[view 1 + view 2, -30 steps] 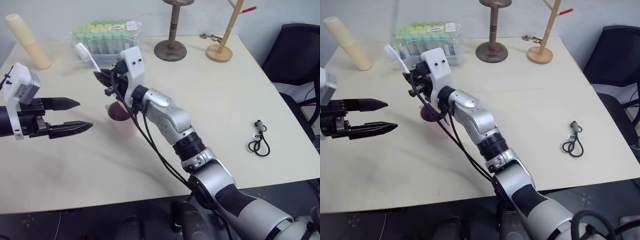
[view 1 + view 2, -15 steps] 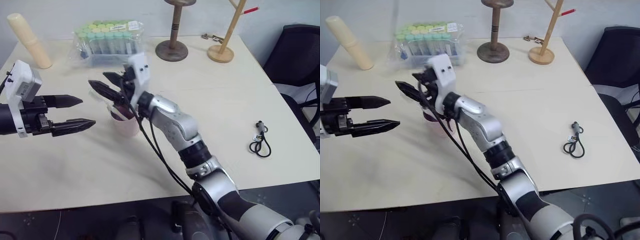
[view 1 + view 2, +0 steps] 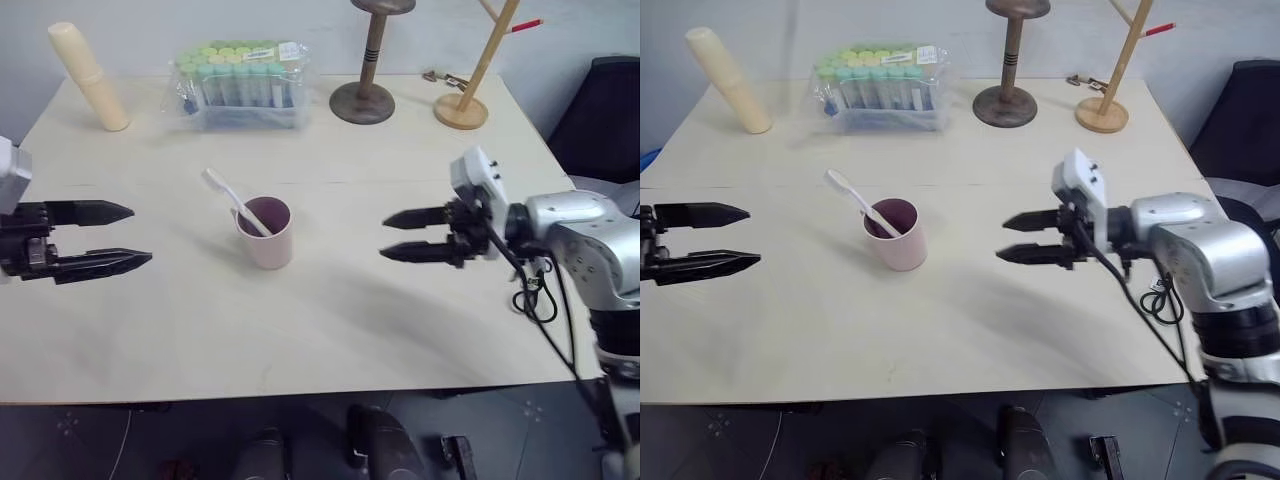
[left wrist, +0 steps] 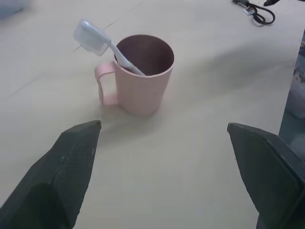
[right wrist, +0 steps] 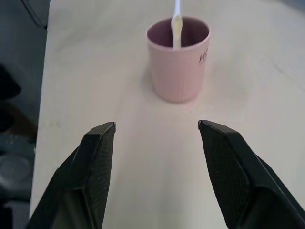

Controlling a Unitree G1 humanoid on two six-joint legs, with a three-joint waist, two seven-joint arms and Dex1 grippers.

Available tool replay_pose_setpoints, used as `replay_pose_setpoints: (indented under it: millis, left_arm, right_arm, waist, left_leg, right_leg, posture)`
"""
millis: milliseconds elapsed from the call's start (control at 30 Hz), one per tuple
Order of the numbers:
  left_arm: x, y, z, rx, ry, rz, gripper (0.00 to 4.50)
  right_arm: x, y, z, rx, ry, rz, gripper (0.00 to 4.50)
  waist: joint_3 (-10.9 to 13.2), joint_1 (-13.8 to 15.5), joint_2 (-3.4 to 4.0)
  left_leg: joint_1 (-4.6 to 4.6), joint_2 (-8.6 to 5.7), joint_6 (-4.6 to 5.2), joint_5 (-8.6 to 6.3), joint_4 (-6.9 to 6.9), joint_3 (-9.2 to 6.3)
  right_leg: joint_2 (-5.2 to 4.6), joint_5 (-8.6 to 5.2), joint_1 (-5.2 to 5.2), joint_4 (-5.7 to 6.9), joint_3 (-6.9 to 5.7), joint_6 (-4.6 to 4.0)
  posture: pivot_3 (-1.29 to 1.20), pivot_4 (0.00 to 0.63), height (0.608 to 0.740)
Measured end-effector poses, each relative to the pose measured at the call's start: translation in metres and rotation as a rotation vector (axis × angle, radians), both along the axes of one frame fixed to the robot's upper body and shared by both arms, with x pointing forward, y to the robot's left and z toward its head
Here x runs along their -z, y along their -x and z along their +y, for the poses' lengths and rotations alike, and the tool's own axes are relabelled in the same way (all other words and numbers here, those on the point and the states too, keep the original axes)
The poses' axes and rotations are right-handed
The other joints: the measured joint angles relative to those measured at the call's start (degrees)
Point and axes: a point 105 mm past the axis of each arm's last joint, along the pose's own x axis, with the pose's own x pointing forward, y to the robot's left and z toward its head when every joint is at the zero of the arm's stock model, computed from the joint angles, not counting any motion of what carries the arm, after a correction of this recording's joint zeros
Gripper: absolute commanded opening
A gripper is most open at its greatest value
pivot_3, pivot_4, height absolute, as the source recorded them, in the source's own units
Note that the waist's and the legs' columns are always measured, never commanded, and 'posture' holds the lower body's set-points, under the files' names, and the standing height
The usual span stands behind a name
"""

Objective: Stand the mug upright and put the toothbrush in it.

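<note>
Nearest us, our two pincers hang over the pale wooden worktop on either side of the job. The left pincer has its black fingers spread wide and holds nothing; the right pincer is also parted and empty, pointing back toward the middle.

Between them, well apart from both, the small pale pink cylindrical mug stands upright, and the slim white plastic toothbrush leans in it with its bristle head sticking out over the rim (toward our left side). We judge the task as good as done, so the risk now is undoing it. A careless sweep of either arm across the centre could catch the projecting head and tip the light mug, or flick the toothbrush out.

Farther back stand a clear pack of green-capped tubes, a tall cream cylinder and a dark wooden stand, all out of harm's way.
</note>
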Motion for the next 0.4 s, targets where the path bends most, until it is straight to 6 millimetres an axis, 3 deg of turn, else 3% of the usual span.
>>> replay_pose_setpoints:
  millis: [133,400]
  left_arm:
    - [0.000,0.001,0.003,0.011,-0.019,-0.005,4.50]
    - [0.000,0.002,0.000,0.026,-0.034,-0.013,4.50]
  right_arm:
    - [-0.011,0.002,-0.007,0.012,-0.029,-0.011,4.49]
    - [-0.012,-0.002,-0.004,0.041,-0.064,-0.025,4.49]
  waist:
    - [0.00,0.24,0.00]
    - [0.00,0.37,0.00]
  left_leg:
    - [-0.03,0.00,0.02,-0.01,0.02,0.00]
    - [-0.11,-0.02,0.02,-0.01,0.08,-0.02]
  right_leg:
    - [-0.01,0.00,-0.01,0.00,0.01,0.00]
    - [-0.02,0.01,-0.05,0.00,-0.03,0.01]
  posture:
    - [0.00,0.150,0.740]
    - [0.00,0.150,0.740]
